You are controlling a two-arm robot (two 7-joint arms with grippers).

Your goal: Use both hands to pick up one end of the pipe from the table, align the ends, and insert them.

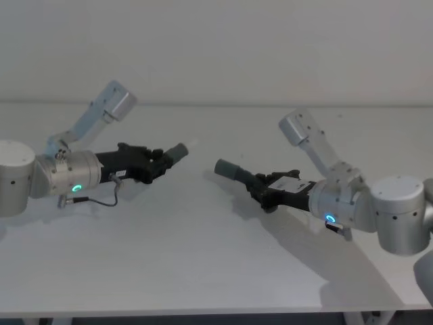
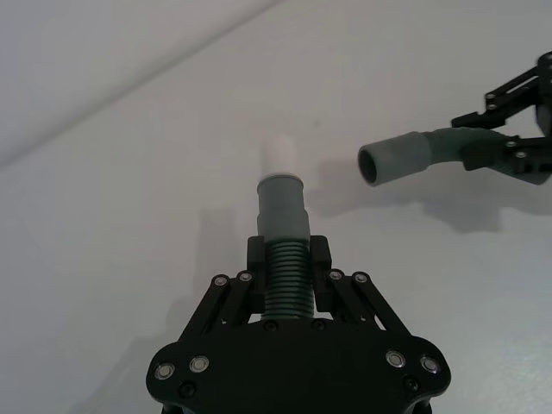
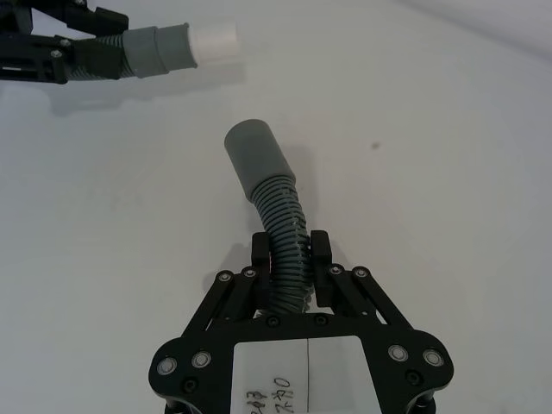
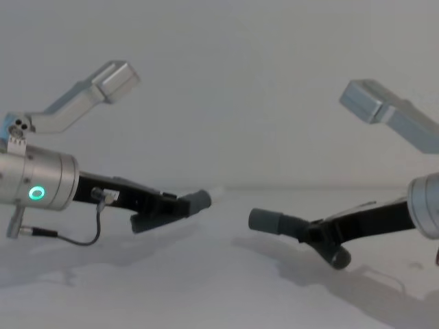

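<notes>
My left gripper [image 1: 161, 164] is shut on the ribbed part of the short pipe piece [image 2: 283, 216], whose smooth cuff ends in a white tip [image 2: 278, 157]. My right gripper [image 1: 260, 187] is shut on the ribs of the longer curved piece [image 3: 280, 211]. Its open grey cuff [image 3: 253, 153] points toward the left gripper. Both pieces hang just above the table [image 1: 203, 264]. The two ends stand apart, with a gap between the white tip [image 1: 191, 144] and the cuff [image 1: 229, 170], and they are not in line. In the chest view the short piece's cuff [image 4: 199, 200] and the longer piece's cuff [image 4: 266, 221] face each other.
A bare white wall stands behind the table's far edge [image 1: 216, 103]. The table's front edge [image 1: 203, 313] runs along the bottom of the head view. Both arms' elbows rise above the surface at either side.
</notes>
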